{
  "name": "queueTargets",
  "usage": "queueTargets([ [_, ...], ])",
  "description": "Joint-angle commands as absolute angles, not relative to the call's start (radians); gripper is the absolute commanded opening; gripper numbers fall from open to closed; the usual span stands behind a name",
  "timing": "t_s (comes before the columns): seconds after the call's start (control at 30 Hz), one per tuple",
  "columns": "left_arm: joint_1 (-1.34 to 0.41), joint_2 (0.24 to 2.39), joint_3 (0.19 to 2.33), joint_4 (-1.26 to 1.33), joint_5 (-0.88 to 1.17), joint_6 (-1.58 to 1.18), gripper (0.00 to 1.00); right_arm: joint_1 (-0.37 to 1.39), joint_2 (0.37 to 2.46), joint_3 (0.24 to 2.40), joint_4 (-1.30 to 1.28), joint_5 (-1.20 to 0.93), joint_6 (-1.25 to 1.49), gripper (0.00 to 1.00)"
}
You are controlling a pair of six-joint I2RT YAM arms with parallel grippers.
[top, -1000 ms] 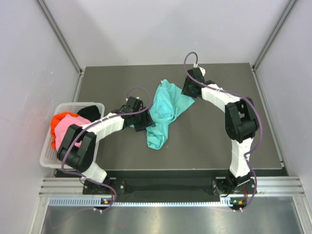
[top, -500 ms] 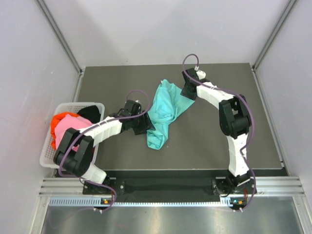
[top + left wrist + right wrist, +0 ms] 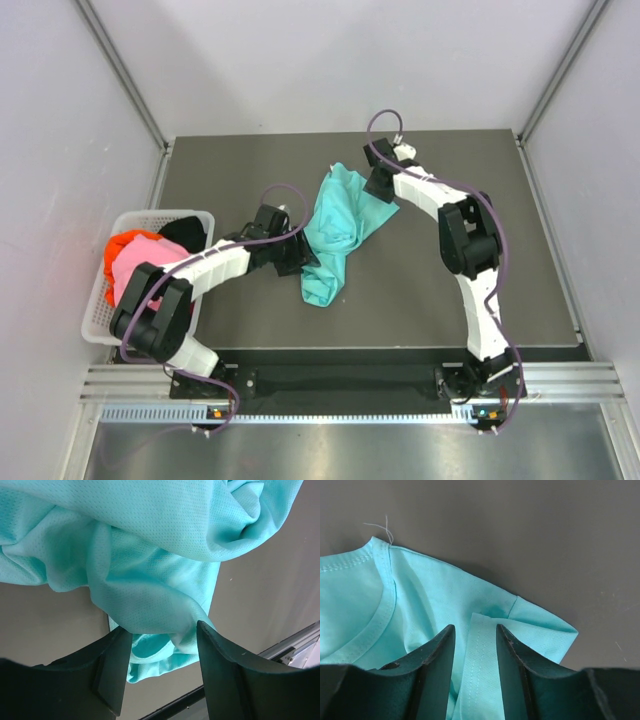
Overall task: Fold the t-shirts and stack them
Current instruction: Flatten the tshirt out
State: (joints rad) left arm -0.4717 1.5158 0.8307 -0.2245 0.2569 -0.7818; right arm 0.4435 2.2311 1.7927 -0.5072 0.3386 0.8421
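Between the parted jaws of the left gripper (image 3: 162, 645) bunches a lower fold of the teal shirt (image 3: 338, 222), a grip only its wrist camera shows. Between the right gripper's (image 3: 474, 642) open jaws lies a hemmed edge (collar just left). Overhead alone shows the basket (image 3: 95, 318) holding other shirts (image 3: 130, 258).

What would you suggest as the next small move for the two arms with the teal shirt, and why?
Probably draw both grippers apart to spread the teal t-shirt flat. It lies bunched and twisted on the table, the left gripper has a fold between its fingers near the lower end, and the right gripper straddles a hem near the collar. Neither jaw looks fully closed, so clamp first.
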Motion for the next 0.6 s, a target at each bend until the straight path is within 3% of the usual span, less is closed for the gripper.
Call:
queueTargets([
  [0.0,-0.463,1.482,0.822,-0.183,0.276,-0.756,0.59,0.462,2.255,1.858,-0.511,0.371,0.867,0.39],
  [0.37,-0.445,1.467,0.816,-0.196,0.281,-0.746,0.59,0.463,2.263,1.819,-0.499,0.410,0.877,0.36],
  [0.5,-0.443,1.457,0.822,-0.206,0.265,-0.749,0.59,0.465,2.260,1.802,-0.488,0.405,0.876,0.24],
  [0.57,-0.443,1.454,0.830,-0.207,0.262,-0.752,0.58,0.463,2.253,1.795,-0.477,0.397,0.873,0.10],
])
